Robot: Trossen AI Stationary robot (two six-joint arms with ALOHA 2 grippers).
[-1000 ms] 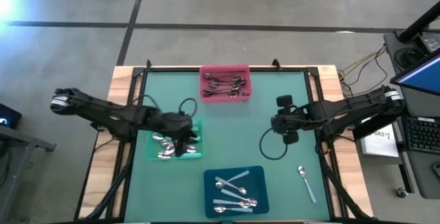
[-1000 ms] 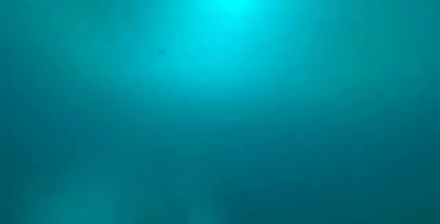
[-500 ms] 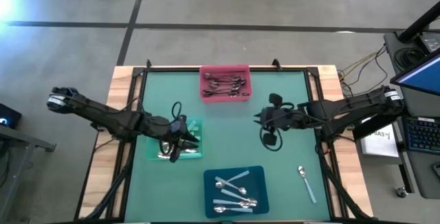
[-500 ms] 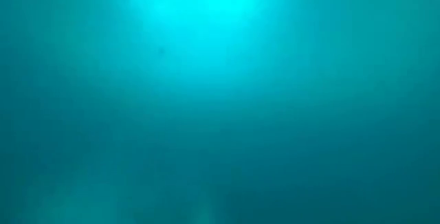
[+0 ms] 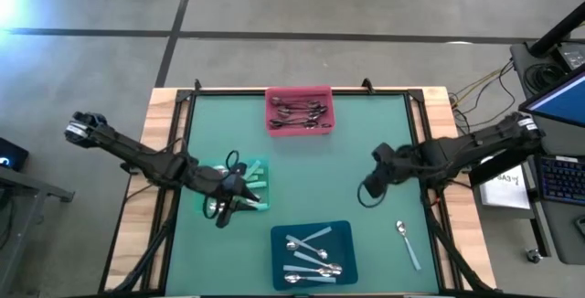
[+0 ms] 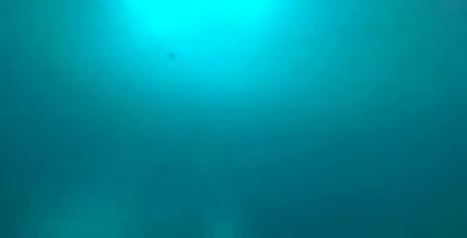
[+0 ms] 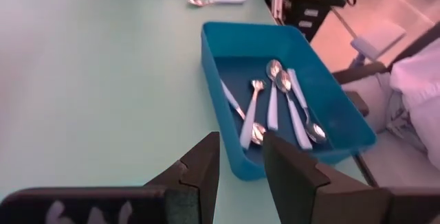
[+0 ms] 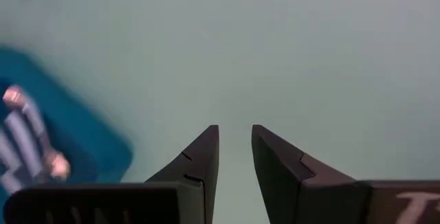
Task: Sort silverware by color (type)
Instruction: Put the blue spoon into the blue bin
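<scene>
Your left gripper (image 5: 239,191) hovers over the green tray (image 5: 260,172), fingers slightly parted and empty. The blue tray (image 5: 343,239) holds matching spoons. Your right gripper (image 5: 373,185) — also parted, empty — sits nearest the stray blue-handled spoon (image 5: 407,243).

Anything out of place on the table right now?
Yes: one pale-blue-handled spoon lies loose on the table mat, to the right of the blue tray holding spoons like it. Also, the low view shows only a teal blur, as if blocked.
</scene>
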